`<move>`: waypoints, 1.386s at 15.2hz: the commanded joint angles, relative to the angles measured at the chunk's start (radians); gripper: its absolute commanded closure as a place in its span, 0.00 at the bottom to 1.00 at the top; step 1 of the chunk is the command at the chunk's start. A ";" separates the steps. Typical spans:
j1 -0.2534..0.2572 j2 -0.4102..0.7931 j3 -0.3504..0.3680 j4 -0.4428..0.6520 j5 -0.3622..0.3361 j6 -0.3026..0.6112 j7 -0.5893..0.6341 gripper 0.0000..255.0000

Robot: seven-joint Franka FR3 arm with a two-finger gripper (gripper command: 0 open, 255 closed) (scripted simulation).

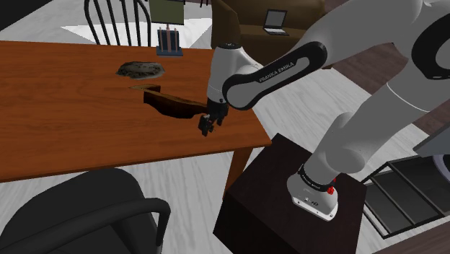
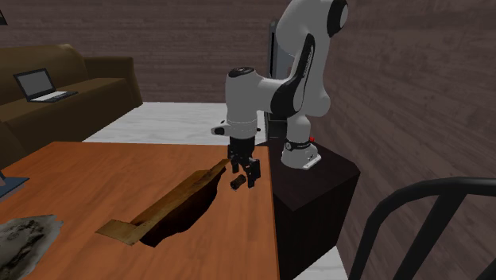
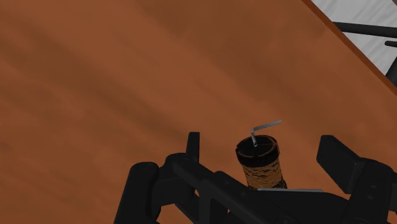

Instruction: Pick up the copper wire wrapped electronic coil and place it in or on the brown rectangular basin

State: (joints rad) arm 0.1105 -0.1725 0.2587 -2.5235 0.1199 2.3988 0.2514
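Coil point(image 3: 261, 167), copper-wound w/ dark end cap & bent grey wire lead | on brown wooden desk point(image 3: 114, 76) nr its edge, just beside end of long brown basin point(image 2: 179, 203) | jaws spread, one each side of coil, not touching it | white arm point(image 1: 267, 72) bends down over desk corner

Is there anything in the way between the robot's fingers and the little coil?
No, nothing visible. The coil lies on the table right between the open fingers, with a gap on each side. The brown basin lies just beside it, with only bare table between them.
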 commanded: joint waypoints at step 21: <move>0.002 -0.065 -0.008 0.041 0.008 -0.105 -0.005 1.00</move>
State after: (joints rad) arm 0.1121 -0.2259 0.2516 -2.4871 0.1261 2.3104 0.2474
